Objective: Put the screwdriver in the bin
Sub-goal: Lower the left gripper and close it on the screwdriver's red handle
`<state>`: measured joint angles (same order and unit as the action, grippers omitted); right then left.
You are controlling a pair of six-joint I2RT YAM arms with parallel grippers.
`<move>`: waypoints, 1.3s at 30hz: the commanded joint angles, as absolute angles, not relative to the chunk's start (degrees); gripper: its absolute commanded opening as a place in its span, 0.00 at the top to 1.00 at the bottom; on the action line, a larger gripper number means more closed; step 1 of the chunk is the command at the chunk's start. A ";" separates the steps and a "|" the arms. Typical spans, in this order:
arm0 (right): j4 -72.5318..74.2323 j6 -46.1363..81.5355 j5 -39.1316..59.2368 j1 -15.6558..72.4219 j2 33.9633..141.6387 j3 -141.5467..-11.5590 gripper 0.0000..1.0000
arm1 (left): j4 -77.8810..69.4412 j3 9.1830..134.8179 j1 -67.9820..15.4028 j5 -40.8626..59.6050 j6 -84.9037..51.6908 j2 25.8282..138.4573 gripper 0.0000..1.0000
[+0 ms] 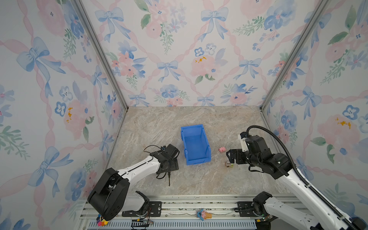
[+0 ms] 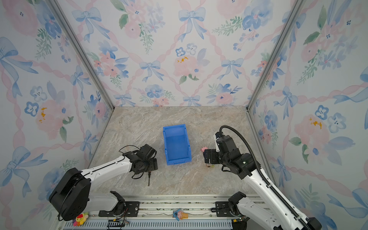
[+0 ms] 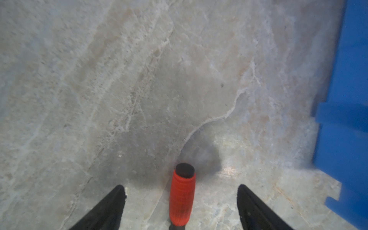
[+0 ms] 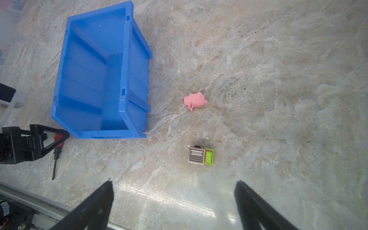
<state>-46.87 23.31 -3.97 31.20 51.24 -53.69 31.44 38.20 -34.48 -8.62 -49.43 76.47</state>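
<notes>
Your left gripper [image 3: 181, 187] has its jaws apart, one on each side of the screwdriver [image 3: 181, 199], not touching, so closing would pinch the red handle. It lies flat on the counter [image 3: 119, 79]; its long axis crosses the closing line, cap ahead, shaft back under the wrist. The bin [image 3: 346, 79] stands near, to one side.

The desk [image 4: 258, 79] looks like veined stone, smooth with a glossy sheen. The bin [image 4: 137, 69] is smooth, slightly shiny blue plastic. The screwdriver [image 3: 181, 197] has a ribbed, matt red-orange handle. The pink pig [image 4: 195, 100] looks matt.
</notes>
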 commanded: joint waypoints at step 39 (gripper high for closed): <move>-42.49 24.65 -5.86 31.77 45.49 -53.34 0.03 | 36.89 46.89 -39.77 -14.12 -51.03 75.96 1.00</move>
<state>-45.78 24.23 -7.05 31.20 46.89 -53.65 34.13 43.07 -39.35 -12.69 -50.70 78.76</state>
